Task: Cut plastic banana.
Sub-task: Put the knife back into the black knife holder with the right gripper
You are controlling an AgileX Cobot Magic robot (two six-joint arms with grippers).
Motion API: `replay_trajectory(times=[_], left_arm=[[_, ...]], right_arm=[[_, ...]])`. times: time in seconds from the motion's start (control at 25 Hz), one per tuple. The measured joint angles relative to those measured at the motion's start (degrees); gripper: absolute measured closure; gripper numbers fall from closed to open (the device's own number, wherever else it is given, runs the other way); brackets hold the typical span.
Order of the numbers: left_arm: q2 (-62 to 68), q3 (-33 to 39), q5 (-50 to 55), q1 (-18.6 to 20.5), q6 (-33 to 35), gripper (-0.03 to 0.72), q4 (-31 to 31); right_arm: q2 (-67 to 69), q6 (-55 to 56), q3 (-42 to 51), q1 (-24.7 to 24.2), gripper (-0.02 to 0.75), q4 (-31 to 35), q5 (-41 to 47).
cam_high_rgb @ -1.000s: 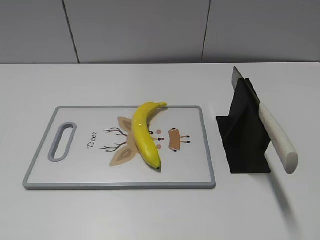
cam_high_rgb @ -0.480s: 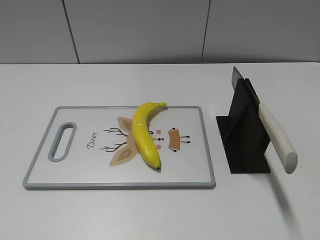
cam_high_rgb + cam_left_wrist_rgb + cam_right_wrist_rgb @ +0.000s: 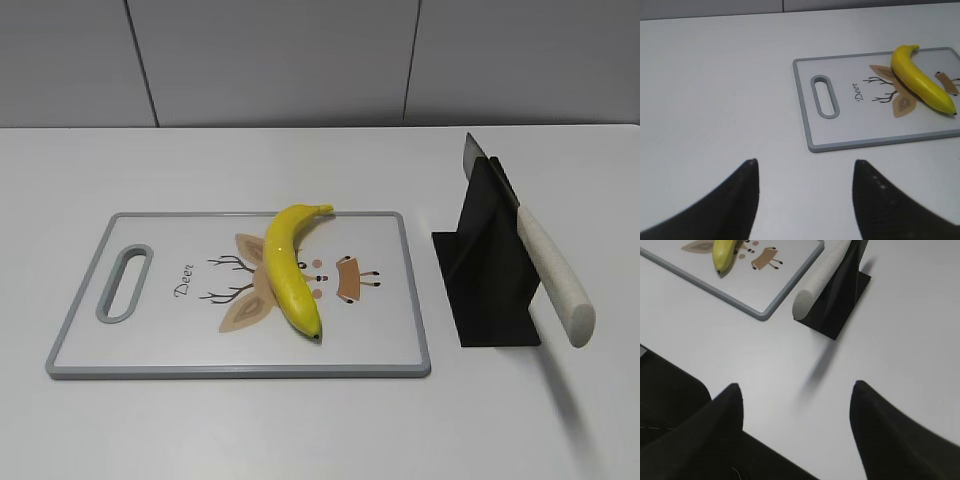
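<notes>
On the white table [image 3: 300,430] lies a grey-rimmed cutting board [image 3: 150,345], its slot handle to the left in the exterior view and a deer drawing with the word "Deer" printed at its middle. Across that drawing rests the banana [image 3: 288,268], whole and glossy yellow, its greenish stem touching the board's far rim and its dark tip pointing toward the near edge. Nothing touches it.

Just right of the board, clear of its rim, stands a black knife stand [image 3: 490,270]. A knife [image 3: 545,265] sits slanted in it: the grey blade tip pokes up at the far end, and the pale handle juts out toward the near right, off the stand.

From the left wrist view, the left gripper [image 3: 805,195] hovers over bare table with its dark fingers [image 3: 740,205] spread apart and holding nothing; the board [image 3: 860,145] and banana [image 3: 920,80] lie well ahead of it to the right.

From the right wrist view, the right gripper [image 3: 795,425] likewise has its fingers [image 3: 880,430] spread wide and empty above the table. The knife handle's butt [image 3: 810,300] and the stand [image 3: 840,295] sit ahead of it, with the board corner [image 3: 765,312] and the banana's tip [image 3: 722,260] beyond to the left.

Neither gripper shows in the exterior view.
</notes>
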Motion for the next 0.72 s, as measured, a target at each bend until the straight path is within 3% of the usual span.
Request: replay_trajectory(times=[0.72], left_arm=[[0.00, 0.00, -0.09, 0.00, 0.00, 0.111, 0.30]], right_arm=[[-9.89, 1.69, 0.07, 0.00, 0.216, -0.53, -0.14]])
